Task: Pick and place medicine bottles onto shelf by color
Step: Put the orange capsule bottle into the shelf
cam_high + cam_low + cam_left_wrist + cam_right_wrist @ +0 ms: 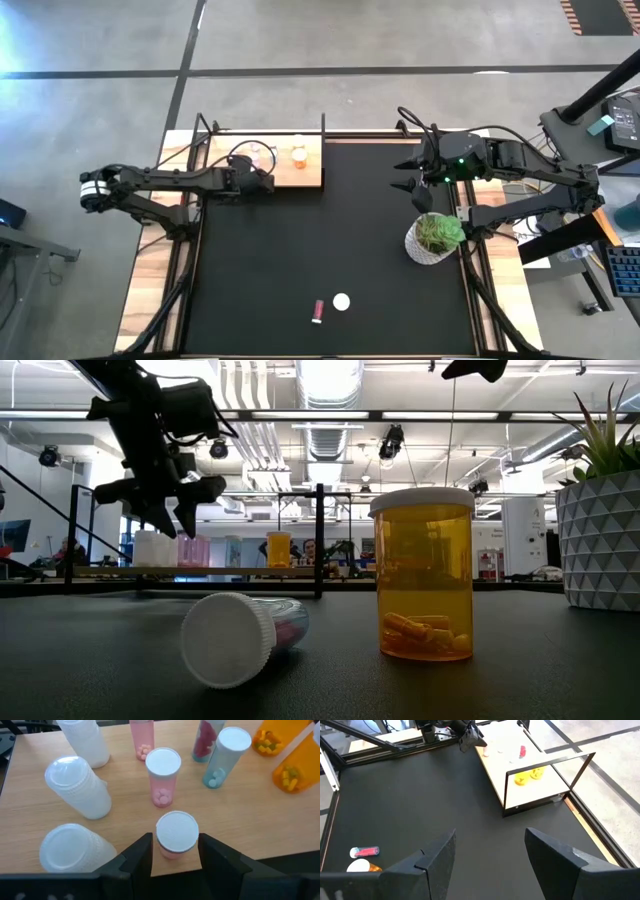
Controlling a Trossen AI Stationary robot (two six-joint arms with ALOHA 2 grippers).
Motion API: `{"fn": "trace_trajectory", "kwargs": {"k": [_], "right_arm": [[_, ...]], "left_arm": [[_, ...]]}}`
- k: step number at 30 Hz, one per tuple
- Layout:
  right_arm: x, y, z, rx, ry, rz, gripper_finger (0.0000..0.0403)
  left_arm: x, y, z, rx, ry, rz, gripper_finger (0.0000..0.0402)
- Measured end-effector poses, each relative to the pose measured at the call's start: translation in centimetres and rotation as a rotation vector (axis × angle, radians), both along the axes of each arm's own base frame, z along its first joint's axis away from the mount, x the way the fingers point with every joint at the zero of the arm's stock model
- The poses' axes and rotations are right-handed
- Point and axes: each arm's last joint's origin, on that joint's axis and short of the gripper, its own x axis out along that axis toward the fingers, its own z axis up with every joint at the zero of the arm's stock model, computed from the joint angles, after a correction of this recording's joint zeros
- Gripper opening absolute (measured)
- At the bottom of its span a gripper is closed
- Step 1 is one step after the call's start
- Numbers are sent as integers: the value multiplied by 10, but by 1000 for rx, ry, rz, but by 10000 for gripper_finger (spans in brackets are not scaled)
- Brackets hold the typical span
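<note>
On the light-wood shelf at the table's far left, medicine bottles stand on their bases: white ones, pink ones, teal ones and orange ones. My left gripper is open at the shelf's near edge. Its fingers stand on either side of a pink bottle's white cap, a slim gap each side; that bottle stands upright on the wood. My right gripper hangs open and bare above the table's right side. An orange bottle stands upright on the black mat, and a teal one with red contents lies on its side.
A white pot with a green plant stands on the mat under the right arm. A black metal frame rises along the shelf's right side. The two loose bottles sit near the table's front edge, with bare black mat between them and the shelf.
</note>
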Motion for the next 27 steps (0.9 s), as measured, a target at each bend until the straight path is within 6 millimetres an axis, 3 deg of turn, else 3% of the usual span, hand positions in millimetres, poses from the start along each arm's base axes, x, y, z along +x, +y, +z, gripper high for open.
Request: {"fn": "trace_trajectory", "kwargs": {"k": [27], "right_arm": [[0,0,0,39,-7,-27,226]], "left_arm": [[-12,-4,36,20,-166,-26,142]]}}
